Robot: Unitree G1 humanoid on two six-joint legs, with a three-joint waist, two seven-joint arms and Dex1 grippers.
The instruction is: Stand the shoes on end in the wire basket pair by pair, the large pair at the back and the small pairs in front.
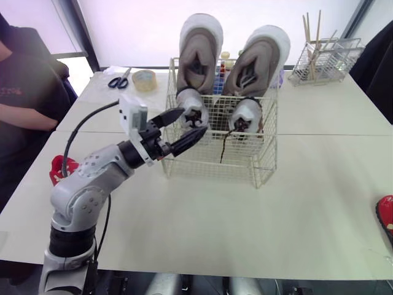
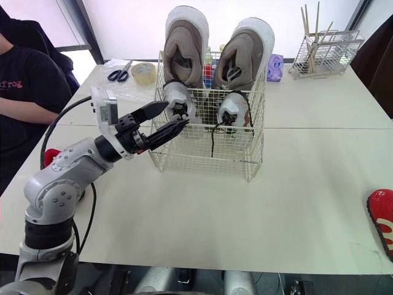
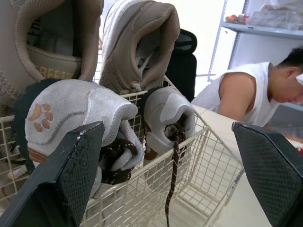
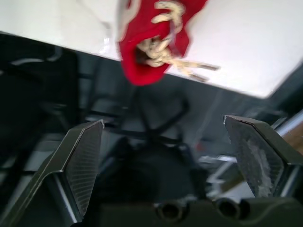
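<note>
2 big shoes [image 1: 199,52], 2 small shoes [image 1: 191,106] in 1 wire basket [image 1: 261,169] on white table [image 1: 245,227] by window [image 1: 129,24]. l gripper [image 1: 194,120] + r gripper [image 4: 163,121] wide open, empty.

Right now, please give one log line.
left gripper open at wire basket | large pair back, grey pair front | red shoe outside

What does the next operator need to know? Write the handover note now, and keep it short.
Left claw: open, holding nothing, at the left front corner of the basket, beside the small grey pair.
Right claw: open, empty, pointed at the red shoe at the right edge of the table.
Done: large beige pair stands at the back, small grey pair in front.
To do: the red shoe, plus a red thing by the left arm, probably its mate, go in front.
</note>
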